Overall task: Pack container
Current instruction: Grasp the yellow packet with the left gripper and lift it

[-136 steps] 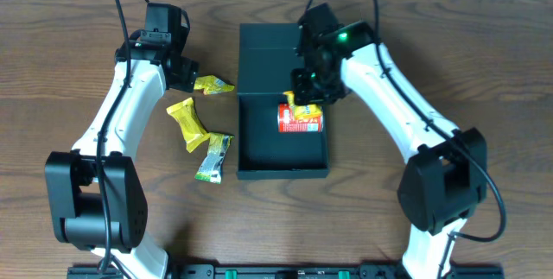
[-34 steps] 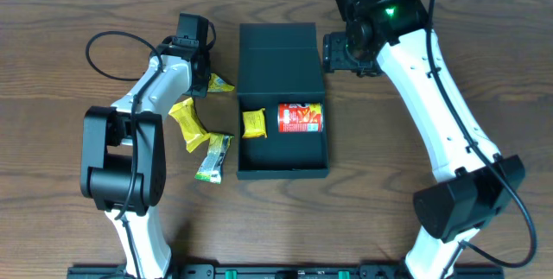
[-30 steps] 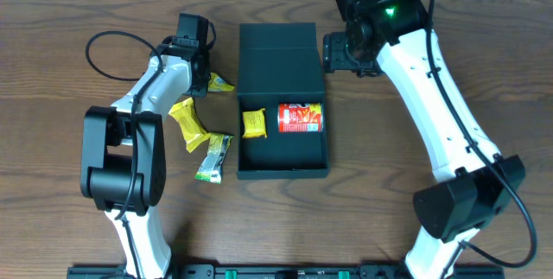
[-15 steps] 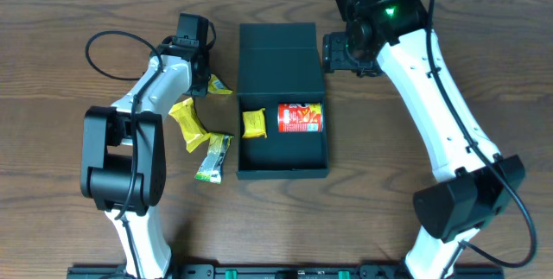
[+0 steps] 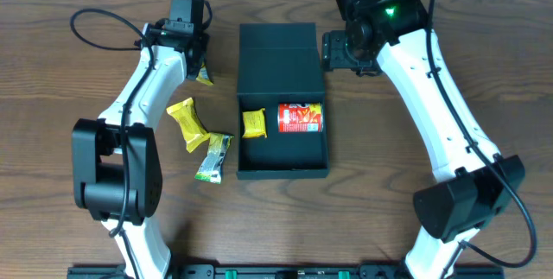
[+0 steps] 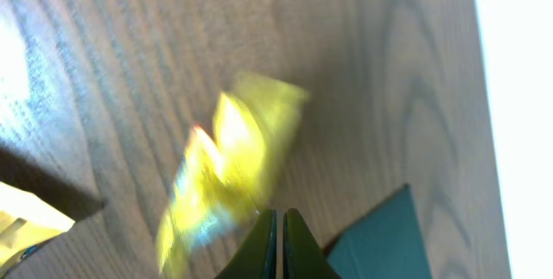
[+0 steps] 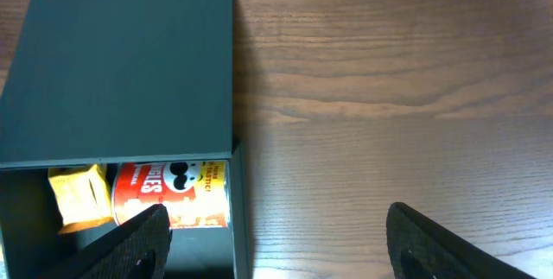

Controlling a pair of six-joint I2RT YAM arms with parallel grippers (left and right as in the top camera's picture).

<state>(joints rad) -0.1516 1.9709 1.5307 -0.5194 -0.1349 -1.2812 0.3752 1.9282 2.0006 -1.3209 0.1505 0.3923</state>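
**Yellow packet pinched on the left, container open in mid-desk**

From overhead: container in the middle of the desk, lid folded back flat on the far side. Inside, a red chip can on its side with a small yellow packet just to its left. On the desk left of the container, a loose yellow packet and a green-and-yellow packet. At the tip of the left arm, a held yellow packet, only partly seen, near the lid's left edge but apart from it.

Only in the left wrist view: left jaws pressed together, with the held yellow packet blurred and sticking out from their tips. Wood grain behind, and a corner of the container at lower right.

Only in the right wrist view: right jaws spread wide, dark fingers at either lower corner and the container's right end and bare desk between them. Lid, can and boxed packet off to the left. The grip itself hard to judge from overhead, where the right arm ends just beside the lid's right edge.

Against half a second earlier: left wrist drawn back toward the far edge, and the held packet shifted up and left from its spot beside the container. Right arm, container and the two loose packets unmoved. Against the oldest frame: right arm no longer over the container, and the small yellow packet now lying in it beside the can.
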